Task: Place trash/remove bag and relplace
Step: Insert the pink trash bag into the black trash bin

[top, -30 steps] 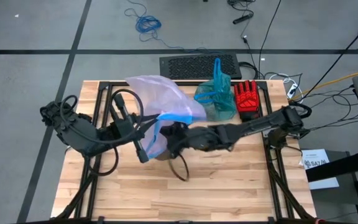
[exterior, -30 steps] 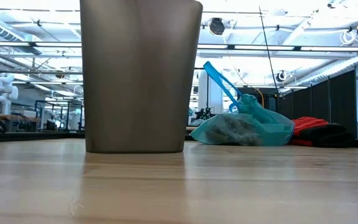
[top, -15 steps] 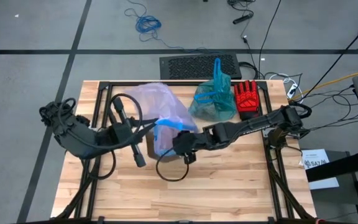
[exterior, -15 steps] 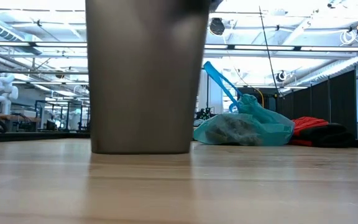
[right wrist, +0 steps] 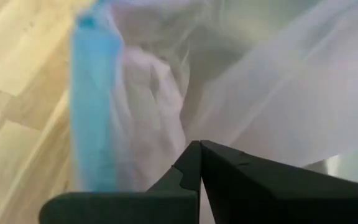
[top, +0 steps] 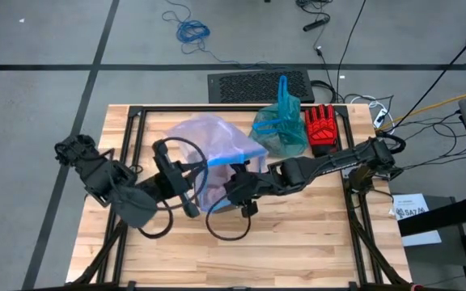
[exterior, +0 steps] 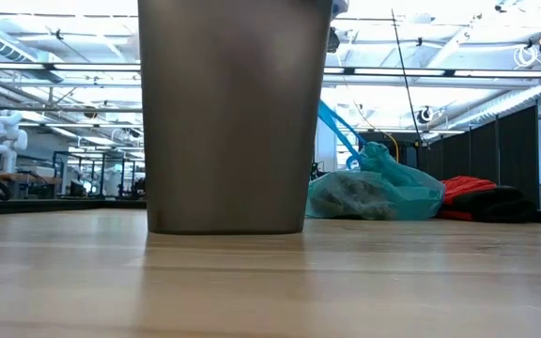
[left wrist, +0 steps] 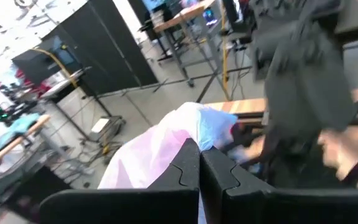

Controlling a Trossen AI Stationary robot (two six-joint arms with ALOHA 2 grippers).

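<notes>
A pale pink translucent bag (top: 215, 144) with a blue edge (top: 226, 160) billows over the grey-brown bin (exterior: 235, 113), which stands on the table at mid-table. My left gripper (top: 191, 184) is at the bag's left side and my right gripper (top: 235, 184) at its near right side; both are shut on its film. The teal bag (top: 280, 129) lies on the table at the far edge with brown trash inside (exterior: 355, 195) and its loop handle sticking up. My left gripper pinches the pink bag's film (left wrist: 194, 134) between its shut fingertips, close to the blue edge, coming nearly level from the table's left. The film billows slack beyond the fingers. My right gripper pinches the pink film (right wrist: 194, 127) at its fingertips, slanting down from the table's right. The blue edge (right wrist: 93, 106) hangs beside it; how many layers it holds does not show.
A red glove (top: 322, 128) lies at the far right beside the teal bag. A black keyboard-like mat (top: 259, 84) sits just beyond the table's far edge. Bare wood (top: 298, 242) stretches along the near side.
Both grippers have sunk with the pink bag, my right one tipping downward. The bag, which ballooned toward the far left, now spreads lower over the bin. In the low view the bin has slid a little to the right.
</notes>
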